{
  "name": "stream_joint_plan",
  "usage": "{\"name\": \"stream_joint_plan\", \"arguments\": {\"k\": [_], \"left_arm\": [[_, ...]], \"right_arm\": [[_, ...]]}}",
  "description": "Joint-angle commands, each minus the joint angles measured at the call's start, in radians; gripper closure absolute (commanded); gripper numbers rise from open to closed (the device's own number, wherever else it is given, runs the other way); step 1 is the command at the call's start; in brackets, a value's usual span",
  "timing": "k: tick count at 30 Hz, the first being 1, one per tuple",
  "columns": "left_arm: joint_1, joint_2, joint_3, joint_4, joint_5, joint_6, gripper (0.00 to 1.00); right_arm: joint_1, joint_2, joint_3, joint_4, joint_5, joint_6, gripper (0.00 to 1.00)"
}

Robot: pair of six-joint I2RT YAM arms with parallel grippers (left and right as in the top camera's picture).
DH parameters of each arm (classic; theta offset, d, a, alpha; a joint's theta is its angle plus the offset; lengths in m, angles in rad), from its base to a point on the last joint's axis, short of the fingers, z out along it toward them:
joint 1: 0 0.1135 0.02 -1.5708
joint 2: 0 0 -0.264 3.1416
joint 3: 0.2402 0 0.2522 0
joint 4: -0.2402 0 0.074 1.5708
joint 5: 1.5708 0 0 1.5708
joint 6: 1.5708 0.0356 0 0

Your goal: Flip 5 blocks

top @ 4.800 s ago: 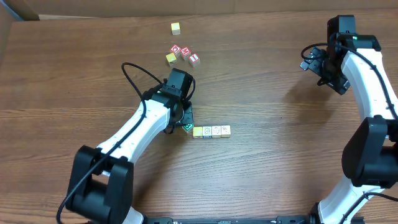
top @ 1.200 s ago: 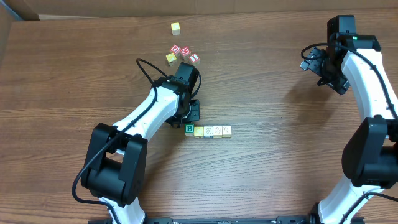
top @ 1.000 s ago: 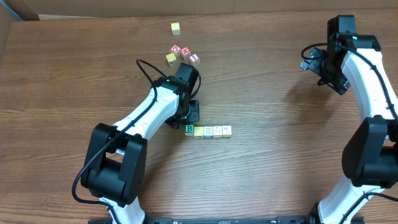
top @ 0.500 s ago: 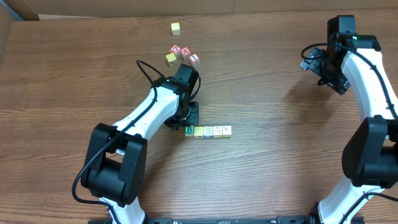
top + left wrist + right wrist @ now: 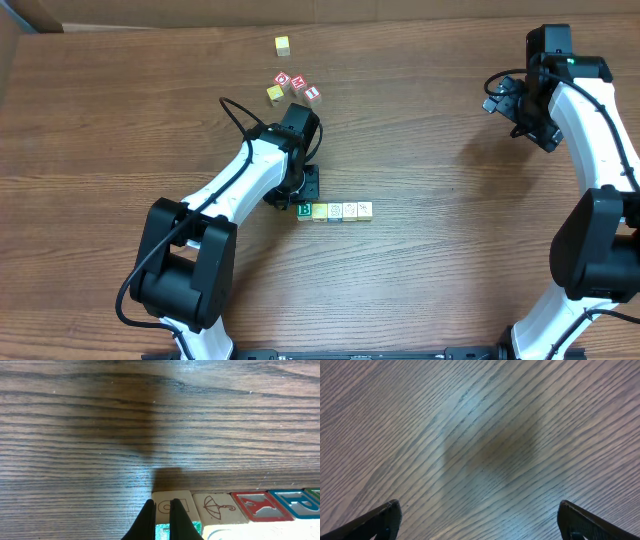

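A row of five blocks (image 5: 335, 210) lies side by side, running left to right, near the middle of the table (image 5: 450, 250). The left claw (image 5: 306, 196) stands at the row's left end, on its far side. Behind it sits a cluster of four cubes (image 5: 298, 85), and a lone cube (image 5: 283, 44) lies farther back. The right claw (image 5: 497, 100) hangs well apart, far right.
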Motion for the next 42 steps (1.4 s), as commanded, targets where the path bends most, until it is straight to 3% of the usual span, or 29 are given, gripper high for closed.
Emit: {"name": "stream_joint_plan", "arguments": {"k": [1, 17, 42], "left_arm": [[-0.003, 0.014, 0.010, -0.002, 0.011, -0.006, 0.96], [0.037, 0.014, 0.037, -0.023, -0.027, -0.006, 0.95], [0.024, 0.014, -0.001, -0.054, 0.034, -0.006, 0.94]], "right_arm": [[0.000, -0.018, 0.011, 0.005, 0.011, -0.005, 0.00], [0.000, -0.018, 0.011, 0.005, 0.011, -0.005, 0.00], [0.000, -0.018, 0.011, 0.005, 0.011, -0.005, 0.00]]}}
